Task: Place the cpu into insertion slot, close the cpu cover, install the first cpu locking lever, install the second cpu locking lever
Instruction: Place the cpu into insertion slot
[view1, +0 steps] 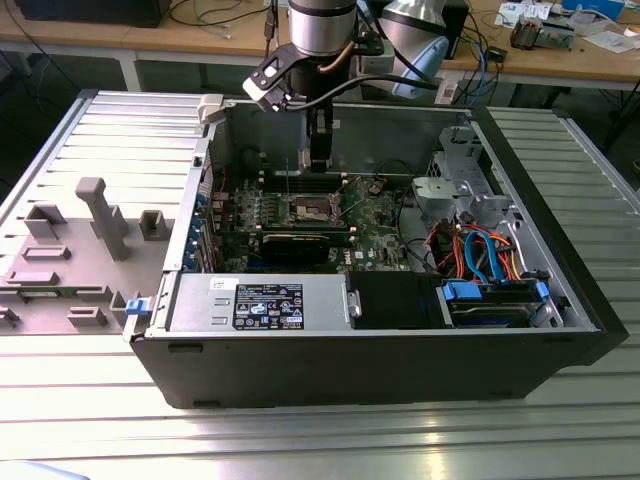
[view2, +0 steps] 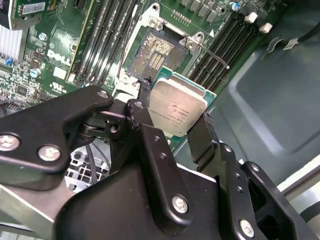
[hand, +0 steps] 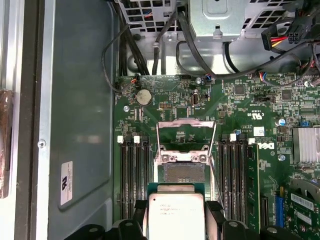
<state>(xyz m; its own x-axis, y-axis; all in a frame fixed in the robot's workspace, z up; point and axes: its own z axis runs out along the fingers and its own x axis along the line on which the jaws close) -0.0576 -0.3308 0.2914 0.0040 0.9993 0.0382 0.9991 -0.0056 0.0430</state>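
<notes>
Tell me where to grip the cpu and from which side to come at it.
Take the cpu by two opposite side edges, coming down over its flat metal top. It is a thin square, so probably only the edges offer a pinch, and the underside stays free for the insertion slot. The tool holds it this way.

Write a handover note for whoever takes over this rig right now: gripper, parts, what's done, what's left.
The gripper is shut on the cpu, held above the board, close to the insertion slot.
The insertion slot is empty; the cpu cover is raised open.
Done: cpu picked up.
Left: seating the cpu, closing the cover, both locking levers.
</notes>
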